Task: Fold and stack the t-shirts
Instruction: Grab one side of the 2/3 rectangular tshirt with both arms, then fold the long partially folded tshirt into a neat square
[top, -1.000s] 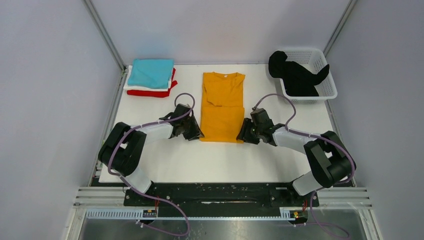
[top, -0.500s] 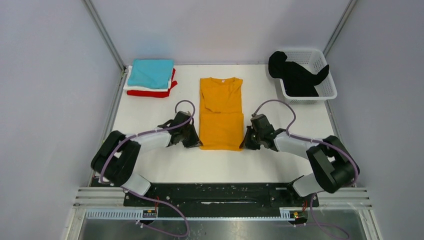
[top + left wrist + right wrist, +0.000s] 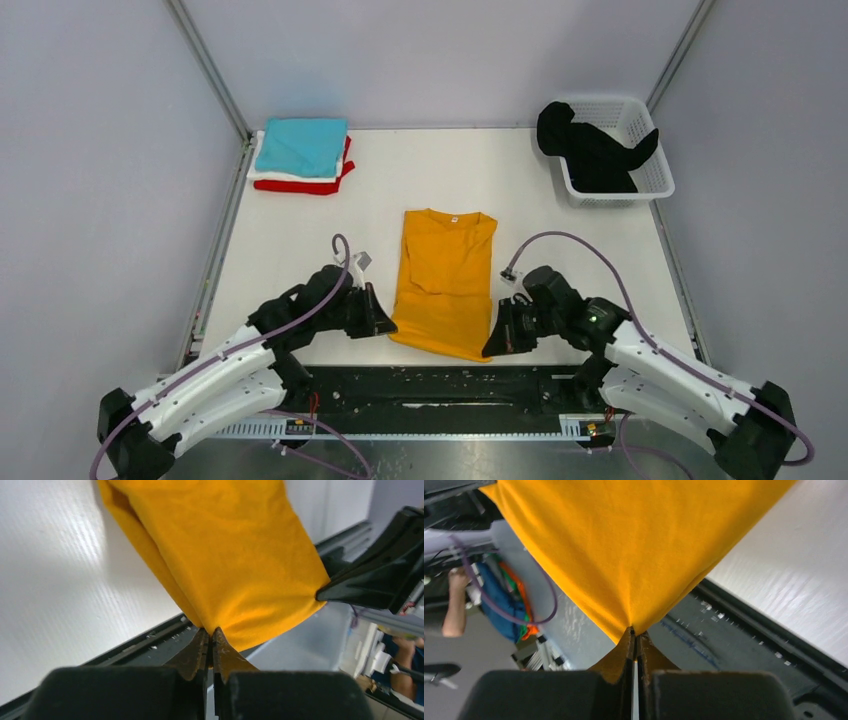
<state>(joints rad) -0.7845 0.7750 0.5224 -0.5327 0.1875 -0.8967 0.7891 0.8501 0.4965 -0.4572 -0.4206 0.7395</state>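
The mustard-orange t-shirt (image 3: 444, 278), folded to a narrow strip, lies lengthwise at the table's near middle, its hem end lifted near the front edge. My left gripper (image 3: 386, 329) is shut on its near left corner, seen pinched in the left wrist view (image 3: 210, 630). My right gripper (image 3: 492, 345) is shut on its near right corner, pinched in the right wrist view (image 3: 634, 629). A folded stack sits at the far left: the teal shirt (image 3: 300, 146) on a white one (image 3: 262, 174) on a red one (image 3: 298, 186). The black shirt (image 3: 592, 152) lies in the basket.
The white lattice basket (image 3: 648, 178) stands at the far right corner. A black rail (image 3: 440, 385) runs along the table's front edge. Metal frame posts rise at both back corners.
Both grippers have pulled the orange shirt toward the near edge; its hem is now lifted near the front edge. Both arms have drawn back and up.
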